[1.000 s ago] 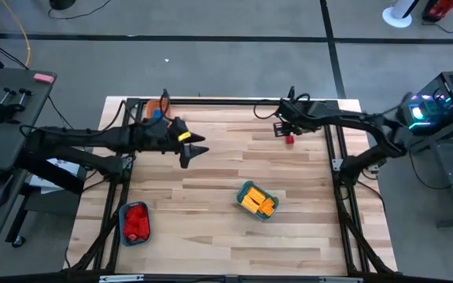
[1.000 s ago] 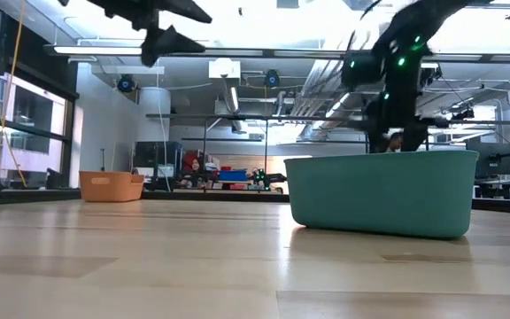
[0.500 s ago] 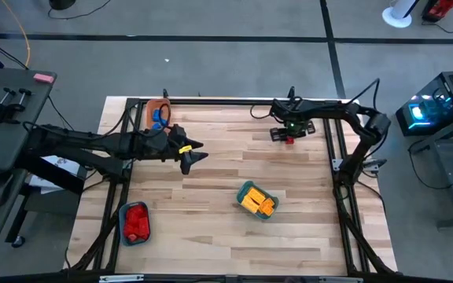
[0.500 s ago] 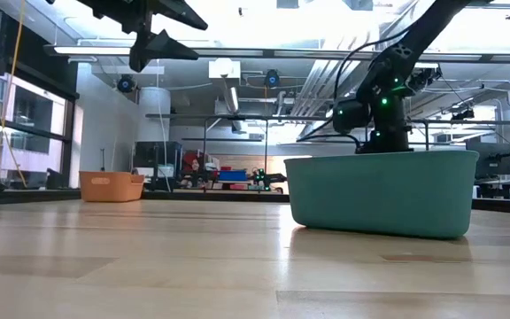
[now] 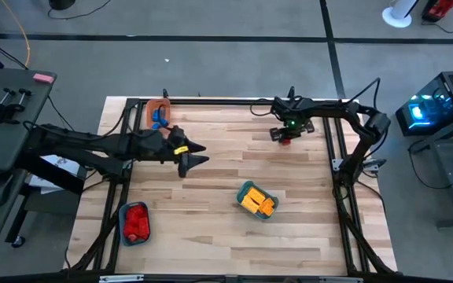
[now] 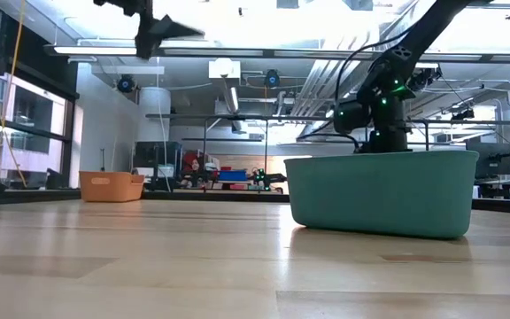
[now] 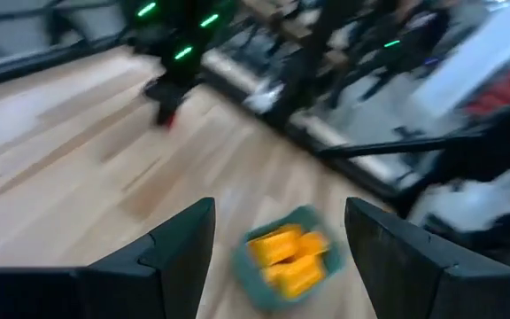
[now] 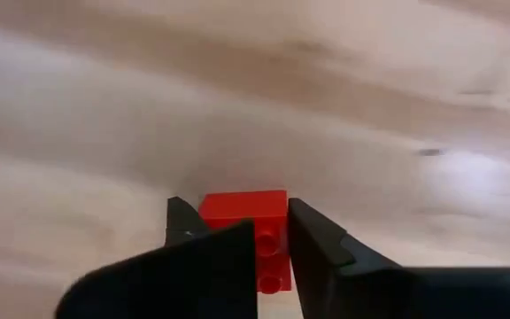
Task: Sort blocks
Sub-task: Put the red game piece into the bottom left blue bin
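Pale striped wood planking is being shown across the surface (image 5: 211, 196). A red block (image 8: 244, 223) is being framed by the black fingers (image 8: 312, 235) of the right gripper (image 8: 237, 232). Yellow-orange blocks (image 5: 258, 204) are being shown in a teal tray (image 5: 244, 190), red blocks (image 5: 136, 221) in another teal tray (image 5: 123, 223), and blue blocks (image 5: 159, 116) in an orange tray (image 5: 149, 109).

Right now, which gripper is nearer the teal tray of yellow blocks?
Right. The left gripper hovers up-left of the teal tray; the right gripper sits nearer, at the far edge on a red block.

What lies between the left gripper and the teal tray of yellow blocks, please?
Only bare wooden table, as the high view shows: the left gripper hangs apart from the teal tray of yellow blocks, with nothing in between.
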